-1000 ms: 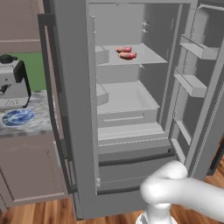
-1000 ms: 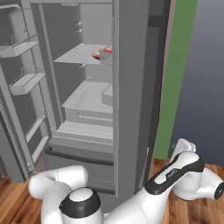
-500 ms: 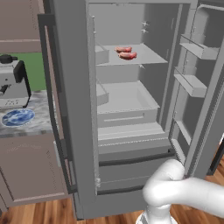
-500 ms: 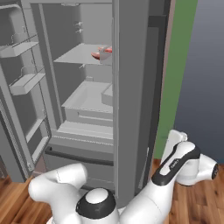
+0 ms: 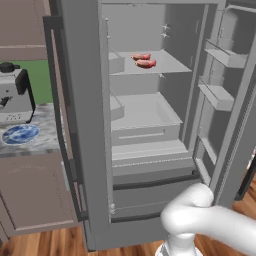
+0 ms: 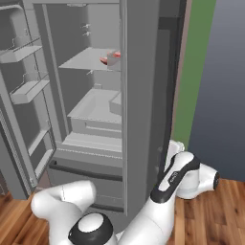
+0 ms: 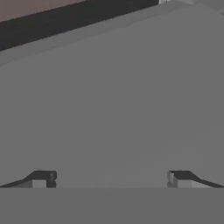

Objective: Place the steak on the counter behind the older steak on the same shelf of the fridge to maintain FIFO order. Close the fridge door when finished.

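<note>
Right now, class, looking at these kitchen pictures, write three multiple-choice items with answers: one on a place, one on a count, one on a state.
1. Where do the steaks lie?
A. on the counter
B. on the upper fridge shelf
C. in a door bin

2. How many steaks are on that shelf?
A. one
B. two
C. three

3. How does the hand stand?
A. open and empty
B. shut on a steak
C. shut on a plate

Answers:
1 B: both lie on the shelf inside the open fridge.
2 B: the steak lies behind the older steak.
3 A: the hand shows fingertips far apart with nothing between.
</note>
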### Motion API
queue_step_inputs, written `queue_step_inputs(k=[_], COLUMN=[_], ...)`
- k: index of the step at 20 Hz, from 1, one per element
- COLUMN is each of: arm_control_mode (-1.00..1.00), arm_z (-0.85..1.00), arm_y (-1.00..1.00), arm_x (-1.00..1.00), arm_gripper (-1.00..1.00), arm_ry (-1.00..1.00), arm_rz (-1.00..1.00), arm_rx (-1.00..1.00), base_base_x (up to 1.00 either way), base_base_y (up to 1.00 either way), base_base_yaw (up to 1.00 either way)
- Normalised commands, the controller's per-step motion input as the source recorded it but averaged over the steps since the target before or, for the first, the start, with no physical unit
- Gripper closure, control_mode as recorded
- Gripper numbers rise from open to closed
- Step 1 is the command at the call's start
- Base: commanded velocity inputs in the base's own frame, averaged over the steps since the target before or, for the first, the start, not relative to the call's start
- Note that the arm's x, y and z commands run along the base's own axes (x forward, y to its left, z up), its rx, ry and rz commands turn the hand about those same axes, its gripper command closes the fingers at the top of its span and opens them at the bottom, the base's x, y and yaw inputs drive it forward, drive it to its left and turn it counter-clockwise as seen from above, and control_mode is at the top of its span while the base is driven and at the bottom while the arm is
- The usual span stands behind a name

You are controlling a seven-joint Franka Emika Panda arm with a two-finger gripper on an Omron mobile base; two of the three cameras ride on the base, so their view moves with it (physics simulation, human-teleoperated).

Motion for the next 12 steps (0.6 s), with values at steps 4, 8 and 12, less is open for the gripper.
queue_step_inputs(k=[4,8,12], arm_control_mode=[-1.00,-1.00,-1.00], arm_z=[0.00,0.01,0.05], arm_y=[1.00,1.00,0.96], arm_x=[0.00,0.00,0.04], arm_gripper=[-1.00,-1.00,-1.00], arm_ry=[-0.02,-0.04,-0.04], arm_rz=[0.01,0.01,0.00], arm_rx=[0.00,0.00,0.00], base_base_x=[0.00,0.00,0.00], base_base_y=[0.00,0.00,0.00], base_base_yaw=[0.00,0.00,0.00])
